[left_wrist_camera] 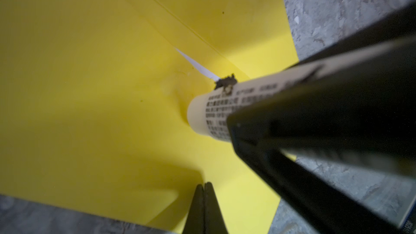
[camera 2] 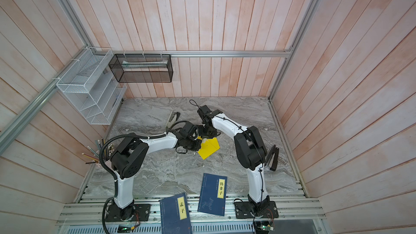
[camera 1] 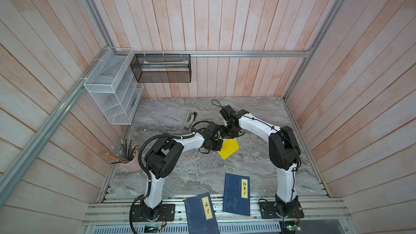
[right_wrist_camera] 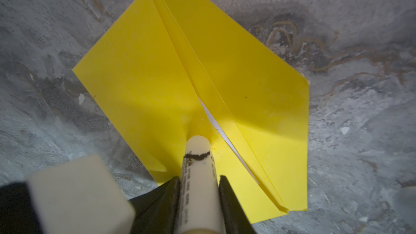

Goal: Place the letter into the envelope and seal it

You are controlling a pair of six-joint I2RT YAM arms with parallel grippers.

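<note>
Bright yellow envelope (right_wrist_camera: 139,82), plain all over, with a thin white sliver of the letter (right_wrist_camera: 221,135) showing at its fold. The tube (right_wrist_camera: 198,169) is cream, with fine black print and a ragged black band near the tip. The table (camera 1: 180,176) is grey marble with brownish veins. Two books (camera 1: 233,191) are dark blue, with yellow labels and black characters.

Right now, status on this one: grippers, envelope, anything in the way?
Left gripper shut, at envelope edge. Right gripper shut on glue stick, tip on envelope beside flap. Letter inside, white sliver showing. Nothing in the way.
</note>
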